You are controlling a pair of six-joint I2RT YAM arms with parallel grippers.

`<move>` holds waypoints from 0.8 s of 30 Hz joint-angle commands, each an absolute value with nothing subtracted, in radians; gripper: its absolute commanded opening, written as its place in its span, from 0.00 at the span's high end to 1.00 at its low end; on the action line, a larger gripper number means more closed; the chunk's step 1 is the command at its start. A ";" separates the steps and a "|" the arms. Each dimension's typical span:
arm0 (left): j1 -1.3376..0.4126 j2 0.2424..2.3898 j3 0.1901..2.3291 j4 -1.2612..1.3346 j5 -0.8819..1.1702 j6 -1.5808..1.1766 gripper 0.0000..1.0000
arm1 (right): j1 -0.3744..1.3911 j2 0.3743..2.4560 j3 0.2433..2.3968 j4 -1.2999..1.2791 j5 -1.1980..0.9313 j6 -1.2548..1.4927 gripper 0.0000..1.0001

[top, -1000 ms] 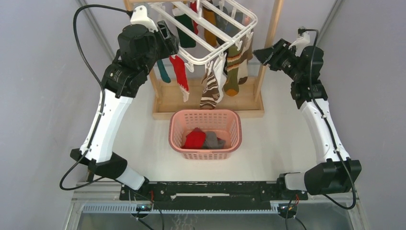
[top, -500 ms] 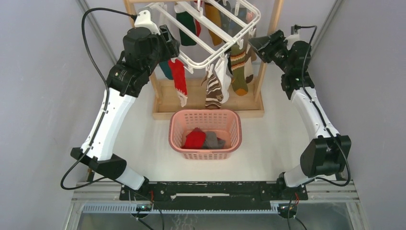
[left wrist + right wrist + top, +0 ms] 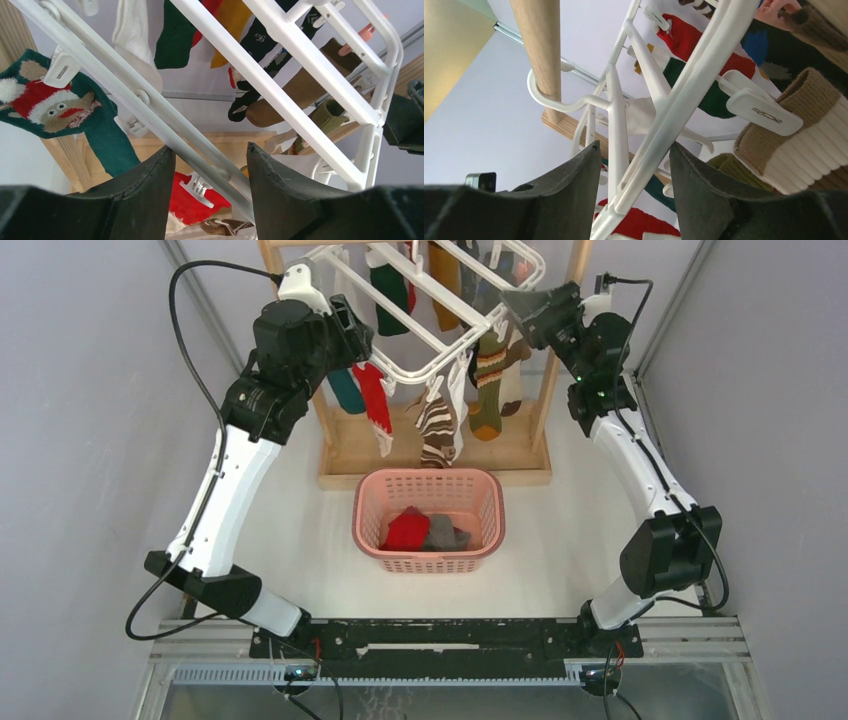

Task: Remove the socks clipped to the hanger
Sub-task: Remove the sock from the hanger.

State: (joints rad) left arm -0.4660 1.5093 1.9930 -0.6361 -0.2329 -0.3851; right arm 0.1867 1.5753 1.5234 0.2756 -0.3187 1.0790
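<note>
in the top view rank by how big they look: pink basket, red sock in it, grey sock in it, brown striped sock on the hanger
1. pink basket
2. brown striped sock, though it hangs nearer the camera
3. red sock and grey sock: they look alike, both bunched, so unranked

White hanger (image 3: 280, 97); red, green, brown-striped socks (image 3: 436, 430); pink basket (image 3: 428, 562), perhaps grey sock (image 3: 445, 535) inside.

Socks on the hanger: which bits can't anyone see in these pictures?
Top view: the hanger's far end is cut off by the top edge.
Left wrist view: a red sock sits mostly behind the left gripper.
Right wrist view: a brown-cuffed sock runs off the right edge.
</note>
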 commanded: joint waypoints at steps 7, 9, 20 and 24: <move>-0.433 1.454 1.941 -0.618 -0.189 -0.387 0.42 | 0.216 1.662 1.676 0.288 -0.224 1.089 0.56; -0.430 1.450 1.936 -0.615 -0.187 -0.388 0.42 | 0.217 1.666 1.682 0.287 -0.224 1.084 0.67; -0.393 1.485 1.978 -0.614 -0.175 -0.381 0.42 | 0.225 1.552 1.593 0.254 -0.198 1.022 0.85; -0.384 1.512 2.014 -0.622 -0.173 -0.377 0.42 | 0.239 1.515 1.570 0.234 -0.194 1.013 0.86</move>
State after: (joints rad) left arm -0.3973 1.4948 1.9488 -0.6327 -0.1951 -0.3923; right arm 0.2199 1.5871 1.5841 0.2329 -0.1894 1.0916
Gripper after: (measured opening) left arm 0.579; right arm 0.254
